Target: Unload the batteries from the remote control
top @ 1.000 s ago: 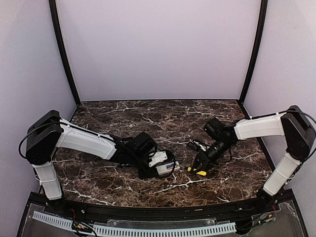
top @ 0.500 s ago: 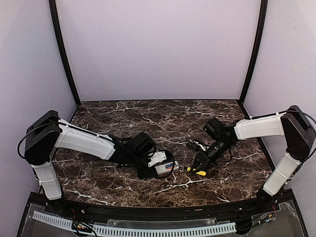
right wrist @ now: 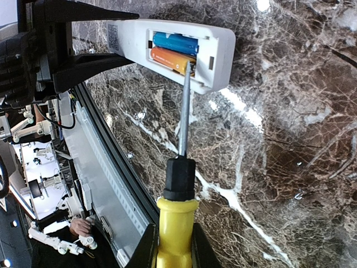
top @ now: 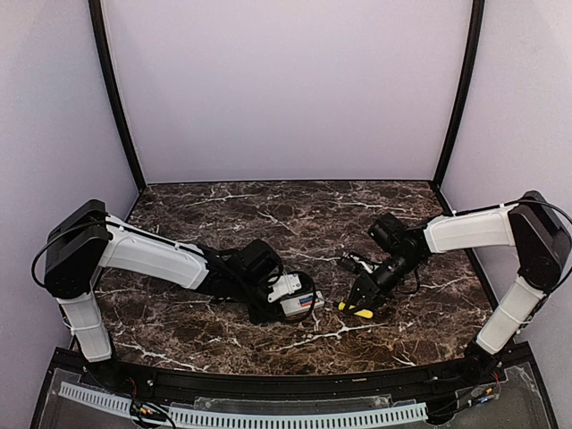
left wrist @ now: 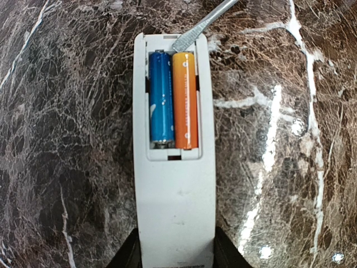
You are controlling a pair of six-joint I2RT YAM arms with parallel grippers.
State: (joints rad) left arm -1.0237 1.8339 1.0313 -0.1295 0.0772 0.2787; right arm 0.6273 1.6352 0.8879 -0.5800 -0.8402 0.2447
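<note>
Nothing shifts since second ago; both arms keep pose.
Top view: left gripper (top: 284,304) clamps remote control (top: 302,302) over marble table (top: 223,214); right gripper (top: 362,300) pinches screwdriver (top: 359,311) by yellow handle.
Left wrist: blue battery (left wrist: 160,100), orange battery (left wrist: 184,100) side by side in open compartment.
Right wrist: screwdriver tip at orange battery's end.

— Where's the remote control (top: 295,299)?
— Toward 6 o'clock on the table (top: 295,210), with the screwdriver (top: 362,308) at its 3 o'clock.
— And the batteries (left wrist: 184,100)?
— Side by side in its open compartment; the screwdriver's tip comes in from 3 o'clock, at their 3 o'clock end
</note>
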